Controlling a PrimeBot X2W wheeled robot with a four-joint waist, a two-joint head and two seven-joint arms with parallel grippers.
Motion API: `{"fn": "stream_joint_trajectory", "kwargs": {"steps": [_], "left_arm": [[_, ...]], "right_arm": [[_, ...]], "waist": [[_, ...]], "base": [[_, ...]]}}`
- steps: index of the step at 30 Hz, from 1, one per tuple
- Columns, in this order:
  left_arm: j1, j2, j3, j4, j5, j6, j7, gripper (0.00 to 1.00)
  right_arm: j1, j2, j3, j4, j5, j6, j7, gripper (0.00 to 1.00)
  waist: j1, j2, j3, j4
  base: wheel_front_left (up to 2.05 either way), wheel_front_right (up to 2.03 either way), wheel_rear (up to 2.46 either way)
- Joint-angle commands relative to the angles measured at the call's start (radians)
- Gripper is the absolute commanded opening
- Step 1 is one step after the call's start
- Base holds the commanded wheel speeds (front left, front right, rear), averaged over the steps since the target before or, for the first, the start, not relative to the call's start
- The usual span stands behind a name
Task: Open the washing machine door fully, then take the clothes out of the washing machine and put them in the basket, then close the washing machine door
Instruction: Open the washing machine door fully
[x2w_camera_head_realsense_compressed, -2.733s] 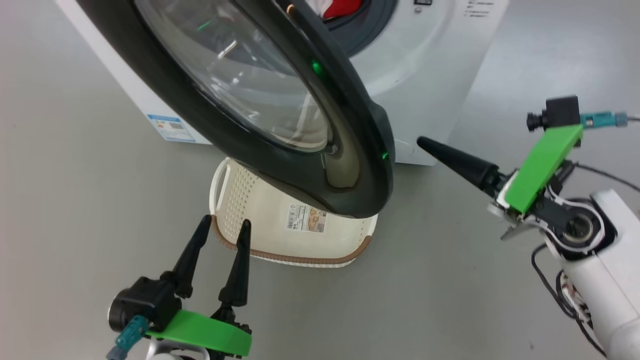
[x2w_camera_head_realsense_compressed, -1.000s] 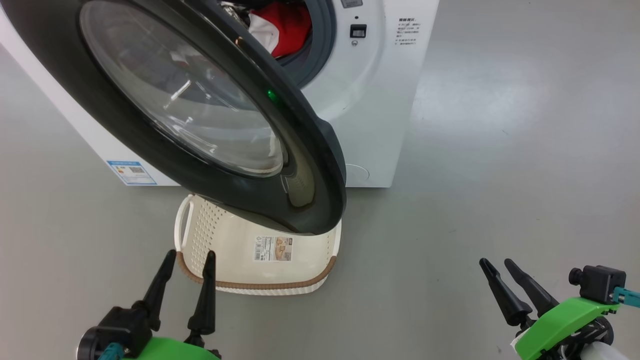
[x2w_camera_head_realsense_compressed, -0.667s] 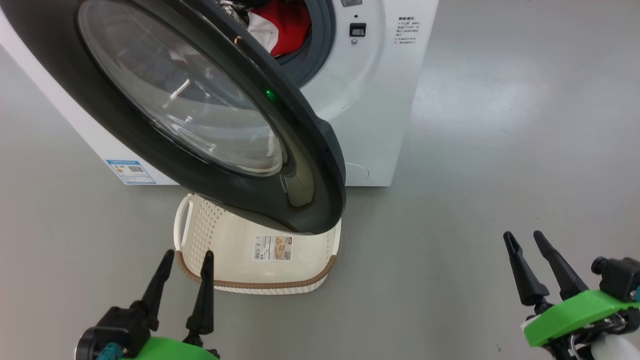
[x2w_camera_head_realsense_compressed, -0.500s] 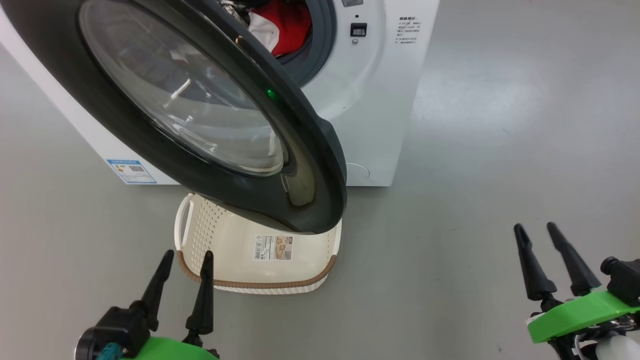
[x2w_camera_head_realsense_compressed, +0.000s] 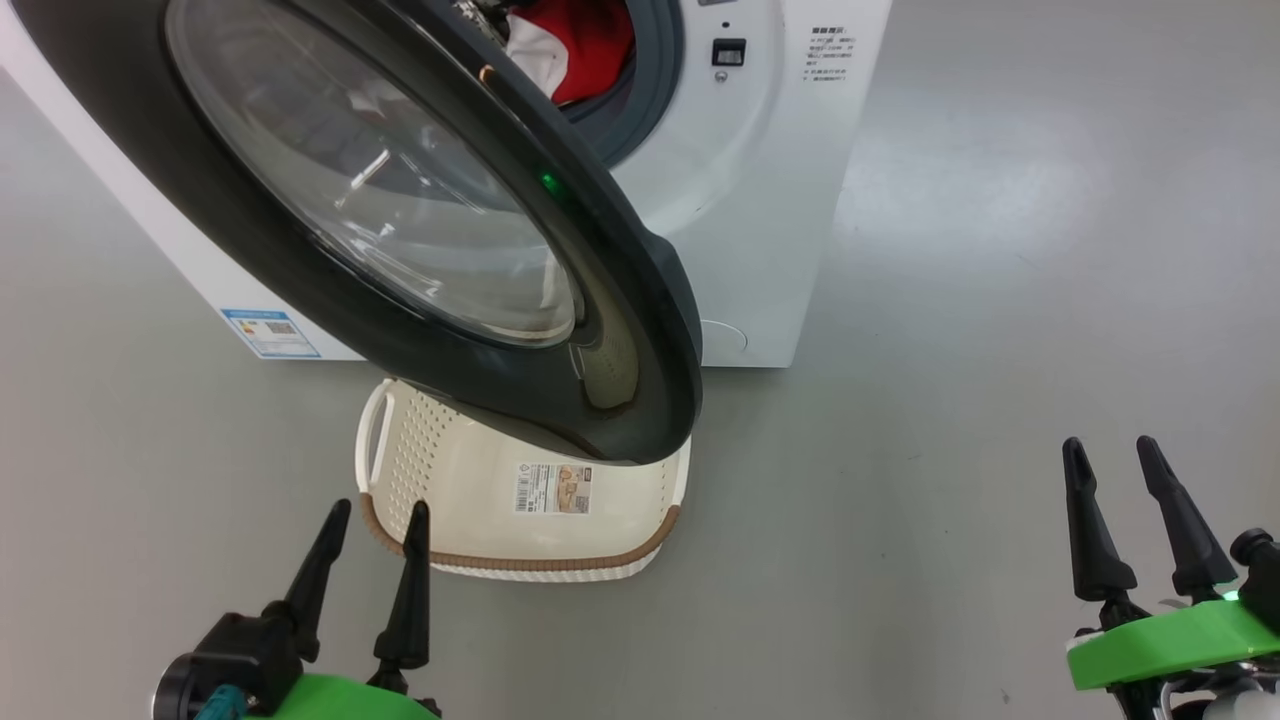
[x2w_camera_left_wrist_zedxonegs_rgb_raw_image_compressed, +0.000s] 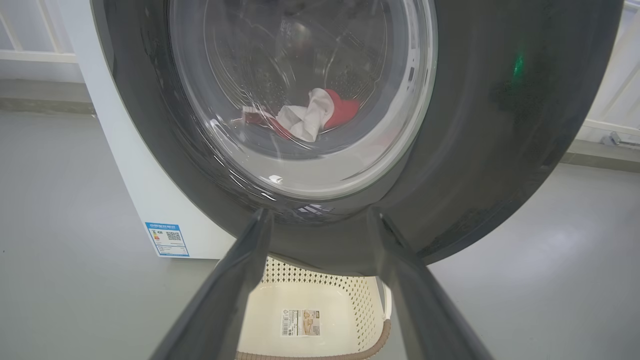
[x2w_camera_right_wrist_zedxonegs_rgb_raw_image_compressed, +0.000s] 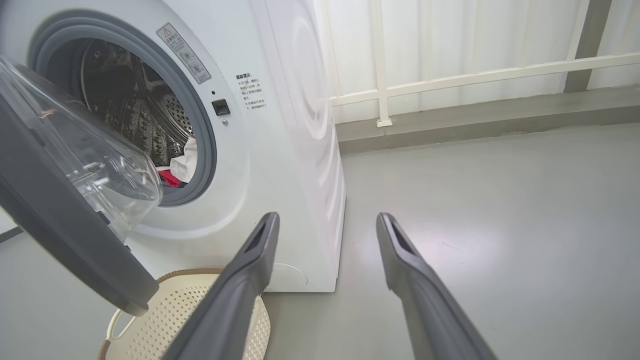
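Grey floor (x2w_camera_head_realsense_compressed: 950, 330) below parted end effectors (x2w_camera_head_realsense_compressed: 381, 507) (x2w_camera_head_realsense_compressed: 1109, 442)

Large round black-rimmed washing machine door (x2w_camera_head_realsense_compressed: 380, 200) with bulging clear glass window, swung partly open, lower edge hanging over the basket. Big white front-loading washing machine (x2w_camera_head_realsense_compressed: 760, 200), grey rubber ring and perforated steel drum exposed. Bright red and white fabric clothes (x2w_camera_head_realsense_compressed: 580, 45) piled in drum bottom. Small cream perforated plastic basket (x2w_camera_head_realsense_compressed: 450, 470), brown woven-look rim, barcode sticker inside, on floor just in front of machine.
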Motion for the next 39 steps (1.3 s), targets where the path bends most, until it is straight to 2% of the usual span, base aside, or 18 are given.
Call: {"fn": "stream_joint_trajectory", "kwargs": {"steps": [1,14,19,20,22,34,39], "left_arm": [[-0.01,0.01,0.03,-0.024,0.011,-0.006,-0.012,1.0],[-0.011,0.01,0.022,-0.023,0.012,-0.007,-0.012,1.0],[-0.013,0.01,0.016,-0.022,0.011,-0.005,-0.012,1.0],[-0.012,0.01,0.015,-0.023,0.011,-0.004,-0.012,1.0],[-0.01,0.01,0.012,-0.024,0.01,-0.002,-0.012,1.0],[0.003,0.01,-0.017,-0.032,-0.004,0.01,-0.012,1.0],[-0.001,0.01,-0.039,-0.038,-0.016,0.017,-0.012,1.0]], "right_arm": [[0.012,-0.008,0.017,-0.013,-0.015,0.007,-0.006,1.0],[0.005,-0.004,0.031,0.002,-0.02,0.007,-0.006,1.0],[-0.012,-0.002,0.054,-0.006,0.016,0.007,-0.006,1.0],[-0.018,-0.003,0.062,-0.008,0.023,0.007,-0.006,0.71],[-0.035,-0.004,0.077,-0.013,0.044,0.007,-0.006,0.0],[-0.217,-0.004,0.222,-0.009,0.232,0.007,-0.006,0.0],[-0.304,-0.013,0.304,0.016,0.358,0.007,-0.006,0.0]], "waist": [[0.0,0.0,0.0,0.001],[0.0,0.0,0.002,0.007],[0.0,0.0,0.002,0.013],[0.0,0.0,0.001,0.014],[0.0,0.0,0.0,0.017],[0.0,0.0,-0.015,0.056],[0.0,0.0,-0.006,0.089]], "base": [[0.0,0.0,0.0],[0.0,0.0,0.0],[0.0,0.0,0.0],[0.0,0.0,0.0],[0.0,0.0,0.0],[0.0,0.0,0.0],[0.0,0.0,0.0]]}}
